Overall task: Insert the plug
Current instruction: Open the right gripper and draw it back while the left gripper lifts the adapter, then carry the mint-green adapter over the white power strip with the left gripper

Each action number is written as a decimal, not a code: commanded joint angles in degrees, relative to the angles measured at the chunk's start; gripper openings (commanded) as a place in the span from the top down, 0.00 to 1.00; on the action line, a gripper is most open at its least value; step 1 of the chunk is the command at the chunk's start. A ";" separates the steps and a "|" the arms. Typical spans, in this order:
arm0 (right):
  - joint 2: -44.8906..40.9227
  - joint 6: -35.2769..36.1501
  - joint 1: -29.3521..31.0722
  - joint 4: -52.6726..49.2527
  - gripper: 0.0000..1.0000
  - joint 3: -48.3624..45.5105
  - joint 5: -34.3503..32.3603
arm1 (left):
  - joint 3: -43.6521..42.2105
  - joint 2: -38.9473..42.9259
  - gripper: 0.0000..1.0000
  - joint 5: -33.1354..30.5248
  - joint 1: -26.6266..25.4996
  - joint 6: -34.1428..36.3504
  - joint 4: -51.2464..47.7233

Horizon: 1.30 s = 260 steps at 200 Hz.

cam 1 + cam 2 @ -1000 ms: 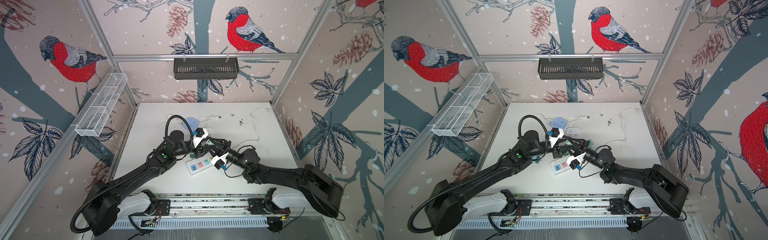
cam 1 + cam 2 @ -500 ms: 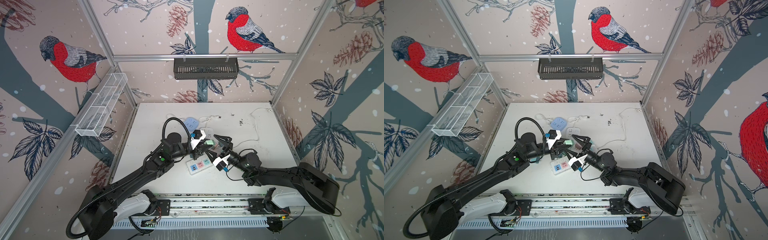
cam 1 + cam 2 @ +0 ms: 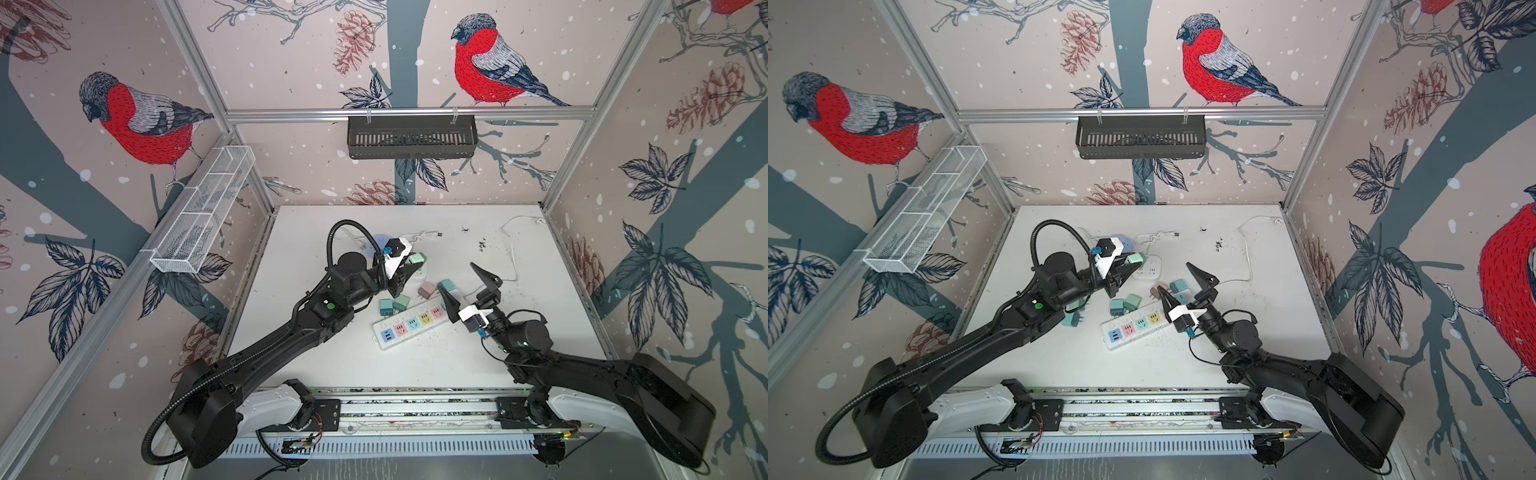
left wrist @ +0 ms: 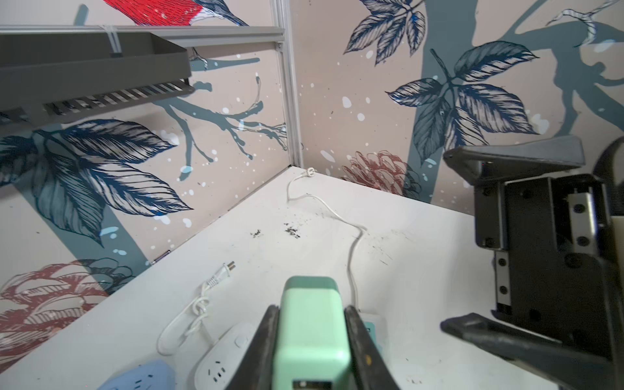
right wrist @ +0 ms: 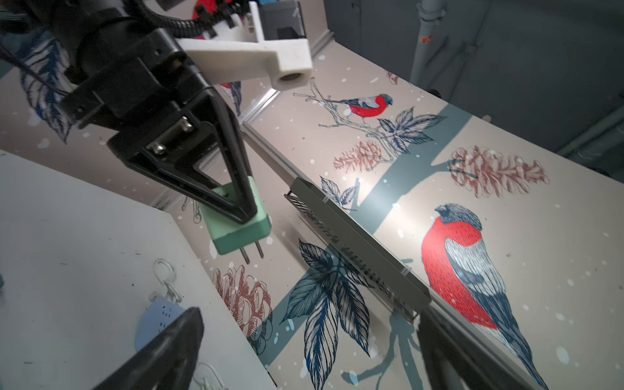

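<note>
Plug (image 5: 236, 223), mint-green rounded block, two metal prongs, clamped in left hand (image 3: 410, 267) above table (image 3: 457, 365), right hand (image 3: 456, 275) spread wide and empty, power strip (image 3: 411, 326) print unreadable

In the left wrist view the green plug (image 4: 312, 334) hides its own prongs from us, and the frame edge cuts off its near end and most of the blue round socket (image 4: 141, 376). In both top views the right gripper (image 3: 456, 275) covers the three o'clock end of the power strip (image 3: 411, 324). At the strip's nine o'clock, the left arm (image 3: 1000, 332) half hides a teal plug (image 3: 1073, 319).
</note>
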<state>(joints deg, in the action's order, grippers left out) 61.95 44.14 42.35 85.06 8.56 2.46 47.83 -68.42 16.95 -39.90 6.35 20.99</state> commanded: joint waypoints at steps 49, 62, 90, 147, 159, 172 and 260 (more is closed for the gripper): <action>-7.03 -28.11 -13.40 -9.40 0.00 -0.47 -10.82 | 3.21 -3.64 1.00 -14.53 0.00 8.66 -5.59; -7.29 -32.63 -15.56 -10.71 0.00 -0.15 -15.20 | 4.28 -4.70 1.00 -11.88 0.00 12.25 -9.46; -8.45 -43.34 -21.60 -19.81 0.00 2.02 -19.60 | 7.12 -7.29 1.00 -10.46 -0.27 12.73 -14.12; -8.49 -52.85 -27.42 -19.02 0.00 -2.94 -24.13 | 10.26 -11.42 1.00 -12.63 -4.78 18.27 -19.74; -7.72 -54.50 -28.30 -19.74 0.00 -3.36 -24.87 | 11.86 -12.84 1.00 -13.60 -6.04 19.11 -21.53; -5.88 -56.00 -29.13 -19.75 0.00 -3.62 -25.86 | 13.42 -14.32 1.00 -12.48 -6.46 19.47 -23.75; 0.43 -60.56 -29.71 -18.99 0.00 -2.21 -33.97 | 18.10 -21.04 1.00 -9.32 -7.04 19.62 -29.87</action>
<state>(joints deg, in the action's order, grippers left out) 63.13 -13.56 12.71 64.84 6.50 -27.09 64.51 -87.90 6.04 -46.92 24.71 -6.92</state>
